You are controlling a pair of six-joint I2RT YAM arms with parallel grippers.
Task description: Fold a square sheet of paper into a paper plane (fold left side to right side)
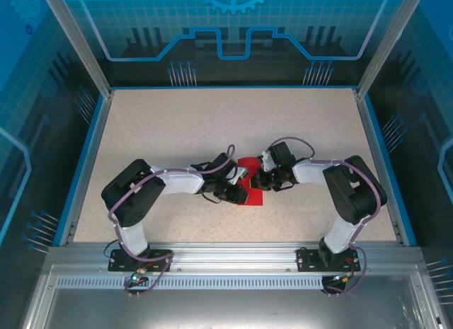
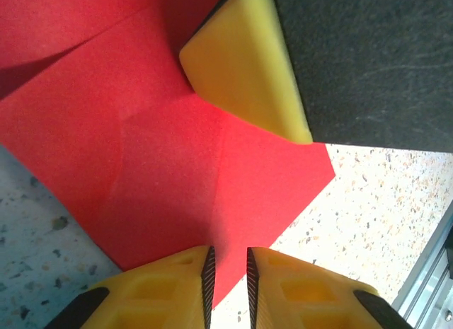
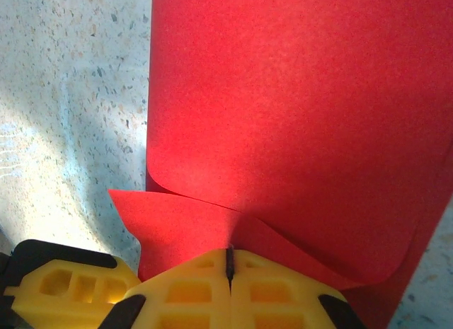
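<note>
One square sheet of paper [image 1: 249, 165], thin, matte and bright red, is lying mid-bench between the two tools. It is partly folded, with shallow creases crossing its face and one pointed corner jutting out over bare bench.

Right tool [image 3: 228, 262]: its yellow moulded fingers are pressing together on an edge of the sheet. They are holding up a smooth flap that is curling over a lower layer.

Left tool [image 2: 228, 265]: its fingers are standing a narrow slit apart just over a corner of the sheet, with red showing through the gap. Whether they are touching the paper cannot be told.

The bench [image 1: 177, 131] is showing a pale, speckled, stone-like surface bordered in blue, with an aluminium rail [image 1: 226, 255] running along its near edge. Translucent blue panels [image 1: 233, 39], printed with circuit-style lines and a gear outline, are enclosing the cell.
</note>
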